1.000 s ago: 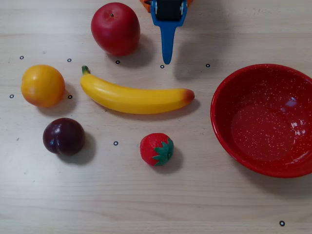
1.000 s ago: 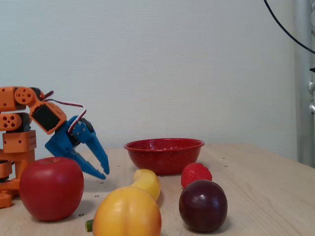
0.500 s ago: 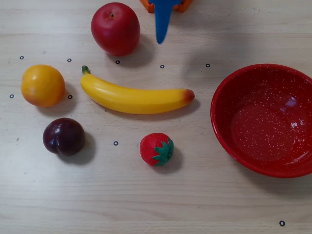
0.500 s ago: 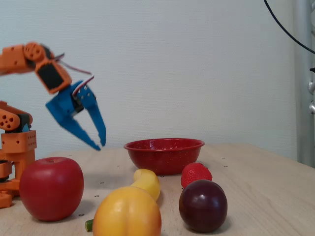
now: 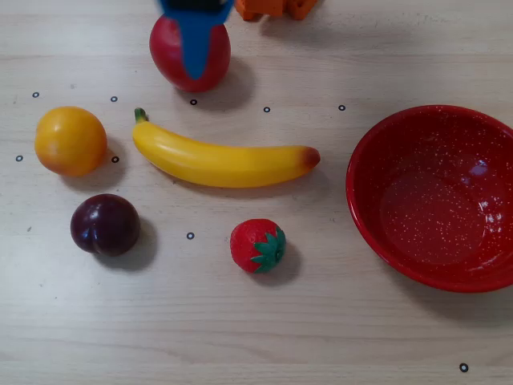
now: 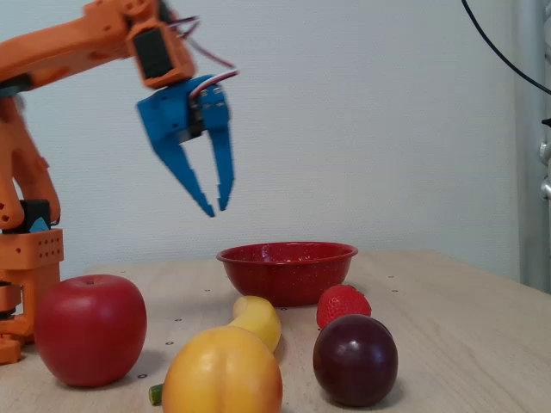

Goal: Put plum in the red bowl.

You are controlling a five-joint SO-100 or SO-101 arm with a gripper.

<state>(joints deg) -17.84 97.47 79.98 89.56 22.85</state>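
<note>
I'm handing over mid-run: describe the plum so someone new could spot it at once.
In the overhead view, start at the long yellow banana across the middle. Below its stem end, under the orange, sits the plum. It is the only dark purple-maroon fruit, glossy and round; the apple is brighter red.

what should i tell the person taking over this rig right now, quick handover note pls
Gripper: raised high above the table, empty, jaws only slightly apart; in the overhead view it sits over the apple.
Plum: on the table, untouched, below the orange and left of the strawberry in the overhead view.
Red bowl: at the right edge, empty.
Done: nothing placed yet.
Left: bring the gripper to the plum, grasp it, carry it past the banana and drop it in the bowl.
</note>
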